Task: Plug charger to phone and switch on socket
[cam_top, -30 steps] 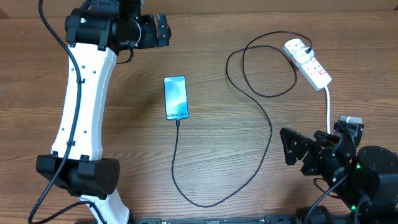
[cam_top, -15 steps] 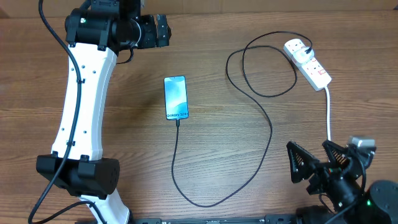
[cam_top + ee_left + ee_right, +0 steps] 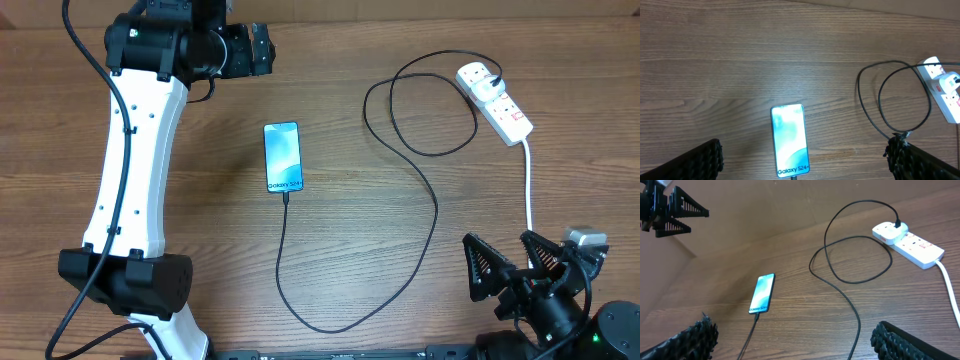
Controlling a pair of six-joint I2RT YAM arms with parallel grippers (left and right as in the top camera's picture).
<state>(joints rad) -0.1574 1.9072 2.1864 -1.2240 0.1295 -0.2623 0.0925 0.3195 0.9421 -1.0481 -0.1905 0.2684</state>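
Observation:
The phone [image 3: 283,157] lies flat mid-table with its cyan screen up, also seen in the left wrist view [image 3: 789,140]. The charger's thin black cable [image 3: 434,215] runs from the phone's near end, where its connector tip [image 3: 286,196] sits against the port. It loops round to a white plug [image 3: 493,78] seated in the white socket strip [image 3: 497,101]. My left gripper [image 3: 262,49] hangs open beyond the phone, at the table's far side. My right gripper [image 3: 512,266] is open at the near right edge, well short of the socket. Neither holds anything.
The socket's thick white cord [image 3: 528,180] runs down the right side toward my right arm. The left arm's white link [image 3: 135,160] spans the table's left side. The cable's wide loop [image 3: 420,105] lies between the phone and the socket.
My right arm has drawn back toward the near edge, away from the white cord. The left arm, phone, cable and socket have not moved.

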